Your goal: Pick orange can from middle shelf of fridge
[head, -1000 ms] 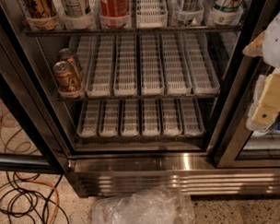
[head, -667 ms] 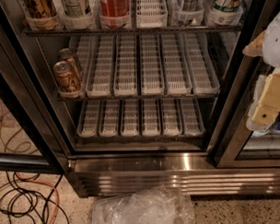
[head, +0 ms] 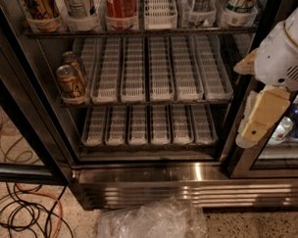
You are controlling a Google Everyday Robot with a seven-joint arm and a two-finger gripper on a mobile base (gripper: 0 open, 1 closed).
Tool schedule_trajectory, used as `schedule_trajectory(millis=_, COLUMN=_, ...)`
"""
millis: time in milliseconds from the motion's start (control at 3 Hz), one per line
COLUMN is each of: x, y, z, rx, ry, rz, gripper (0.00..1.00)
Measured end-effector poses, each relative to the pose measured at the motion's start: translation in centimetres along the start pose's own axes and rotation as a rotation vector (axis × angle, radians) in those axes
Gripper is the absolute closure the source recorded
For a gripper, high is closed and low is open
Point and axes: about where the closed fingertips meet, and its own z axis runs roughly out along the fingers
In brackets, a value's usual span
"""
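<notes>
- Standing upright at the front of the leftmost lane of the middle shelf (head: 153,99) was the orange can (head: 70,82)
- The gripper (head: 259,118) hung before the fridge (head: 190,174) door frame at right, well apart from the can; it was wide open

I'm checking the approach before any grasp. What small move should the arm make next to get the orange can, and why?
Probably carry the end effector leftward, toward the orange can. It hangs at the far right, before the door frame of the fridge, while the can stands at the left front of the middle shelf, well apart from it.
</notes>
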Motion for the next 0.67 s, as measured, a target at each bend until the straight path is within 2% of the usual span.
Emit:
schedule_trajectory(millis=333, x=0.0, y=0.0, z=0.0, rx=0.0, ry=0.0, rz=0.0, gripper=0.0)
schedule_trajectory(millis=667, x=0.0, y=0.5, z=1.3, rx=-0.078, ry=-0.034, rz=-0.014, gripper=0.0)
